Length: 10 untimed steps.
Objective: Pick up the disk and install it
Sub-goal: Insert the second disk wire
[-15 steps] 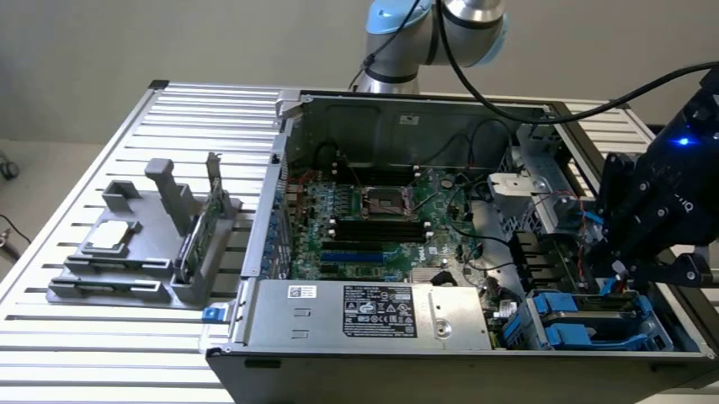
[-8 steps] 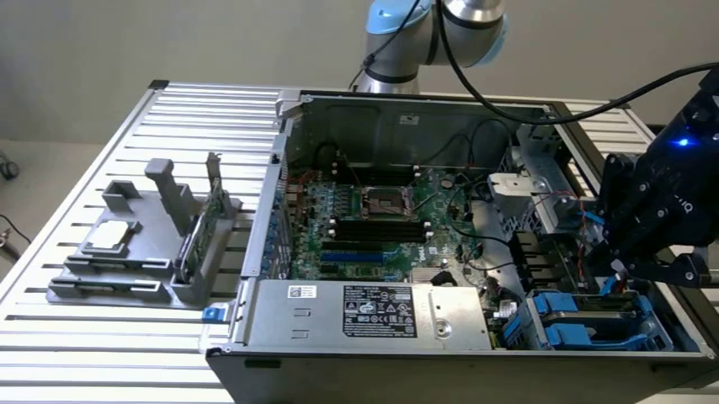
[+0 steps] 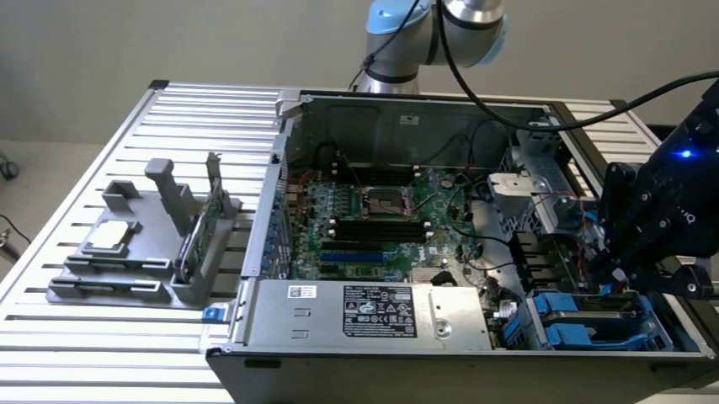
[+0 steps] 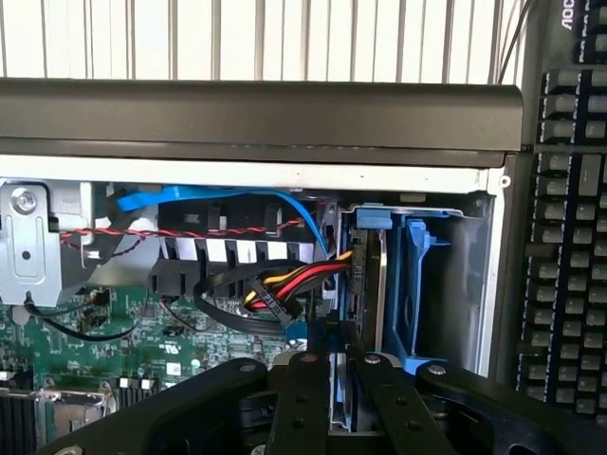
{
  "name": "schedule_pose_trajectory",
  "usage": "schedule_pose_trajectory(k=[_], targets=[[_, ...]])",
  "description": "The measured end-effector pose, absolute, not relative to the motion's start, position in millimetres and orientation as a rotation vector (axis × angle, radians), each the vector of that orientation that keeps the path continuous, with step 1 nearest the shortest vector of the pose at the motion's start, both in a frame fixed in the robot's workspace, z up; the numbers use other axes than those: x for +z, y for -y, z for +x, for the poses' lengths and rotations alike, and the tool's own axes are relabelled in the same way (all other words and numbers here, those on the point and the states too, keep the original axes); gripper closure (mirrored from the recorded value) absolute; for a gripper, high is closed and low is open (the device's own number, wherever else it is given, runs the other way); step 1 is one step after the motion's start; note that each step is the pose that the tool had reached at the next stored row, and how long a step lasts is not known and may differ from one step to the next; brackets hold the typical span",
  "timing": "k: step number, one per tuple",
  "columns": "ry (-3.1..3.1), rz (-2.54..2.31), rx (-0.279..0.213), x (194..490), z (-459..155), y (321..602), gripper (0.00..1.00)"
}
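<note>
The computer case [image 3: 450,252] shows a green motherboard [image 3: 382,223] with black and blue slots. The power supply [image 3: 371,313] is silver with a black label. The disk [image 4: 365,275] has bright blue rails. The cables [image 4: 285,284] are red, yellow and black. The gripper [image 4: 332,365] is black. The slatted table [image 3: 79,210] is pale grey, as is the holder [image 3: 146,252].

An open computer case [image 3: 450,252] is lying on a slatted metal table [image 3: 101,160], its green motherboard [image 3: 371,219] showing and a silver power supply [image 3: 371,311] sitting along the near edge. A grey holder [image 3: 146,252] is standing well apart on the exterior view's left, carrying a small silver chip [image 3: 109,236]. A black keyboard [image 4: 569,237] is lying just beside the case.
</note>
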<state>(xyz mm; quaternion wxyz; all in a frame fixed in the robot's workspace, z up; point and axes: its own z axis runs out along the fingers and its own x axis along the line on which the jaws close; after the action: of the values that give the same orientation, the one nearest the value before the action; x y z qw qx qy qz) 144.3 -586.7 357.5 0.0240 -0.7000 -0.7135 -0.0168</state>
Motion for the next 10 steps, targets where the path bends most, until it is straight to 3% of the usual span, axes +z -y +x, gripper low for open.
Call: schedule_pose_trajectory(k=[10], targets=[[2.211,-2.168,-0.069,348.0,144.0,596.4,0.83]])
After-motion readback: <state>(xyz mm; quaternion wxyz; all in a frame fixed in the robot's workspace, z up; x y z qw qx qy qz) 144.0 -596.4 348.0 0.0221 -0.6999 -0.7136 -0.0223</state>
